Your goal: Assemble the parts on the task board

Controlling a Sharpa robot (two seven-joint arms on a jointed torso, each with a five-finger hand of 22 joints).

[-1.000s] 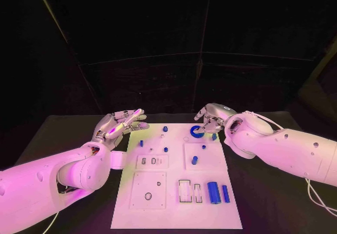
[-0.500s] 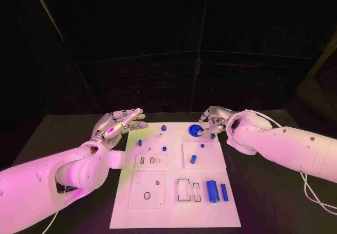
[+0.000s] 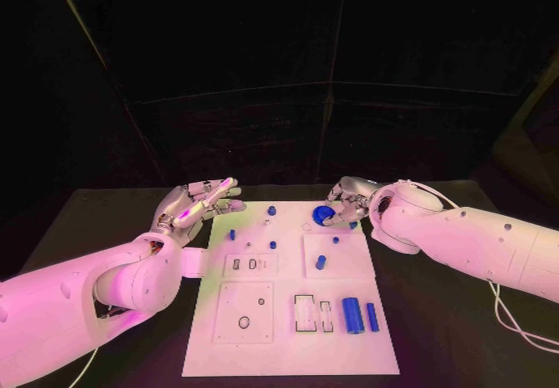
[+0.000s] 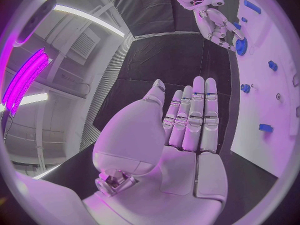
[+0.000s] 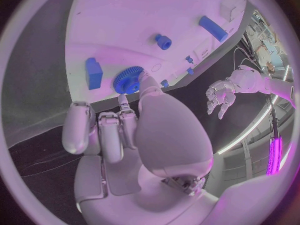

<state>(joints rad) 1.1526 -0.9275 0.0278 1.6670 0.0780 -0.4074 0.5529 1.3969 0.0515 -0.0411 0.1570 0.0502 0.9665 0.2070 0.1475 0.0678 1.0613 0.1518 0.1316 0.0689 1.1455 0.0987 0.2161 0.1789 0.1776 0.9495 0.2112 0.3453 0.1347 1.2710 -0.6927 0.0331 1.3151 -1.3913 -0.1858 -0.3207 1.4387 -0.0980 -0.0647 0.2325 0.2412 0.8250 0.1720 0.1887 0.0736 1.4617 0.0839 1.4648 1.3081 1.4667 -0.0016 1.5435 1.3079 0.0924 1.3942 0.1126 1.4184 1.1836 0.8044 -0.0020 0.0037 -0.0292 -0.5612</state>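
At the far end of the task board (image 3: pixel 292 323), toward twelve o'clock from where the robot stands, a blue gear (image 3: pixel 324 214) sits at the fingertips of the right robot hand (image 3: pixel 347 202). The wrist camera behind that hand shows the gear (image 5: pixel 127 80) at the tips of the thumb and a finger, with the other fingers curled beside them. It looks like a pinch on the gear's rim, though I can't be certain whether the gear is lifted or resting on the board. Just beside it stands a small blue block (image 5: pixel 94 73).

The left robot hand (image 3: pixel 195 206) hovers over the black bench (image 3: pixel 454 323) off the board's left edge, at about ten o'clock from the board's centre. Its fingers are straight and side by side, the palm empty, touching nothing.

What the next move hinges on, I'd judge, is that the gear lies directly under the right robot hand's fingertips, well apart from the left one, so the right arm is the one to seat it. Being round, the gear has no long axis to line up, only its flat face to keep level with the board.

Nearer the robot, around five o'clock on the board, a blue cylinder (image 3: pixel 353 315) and a thinner blue bar (image 3: pixel 373 317) lie side by side, long axes running toward twelve.
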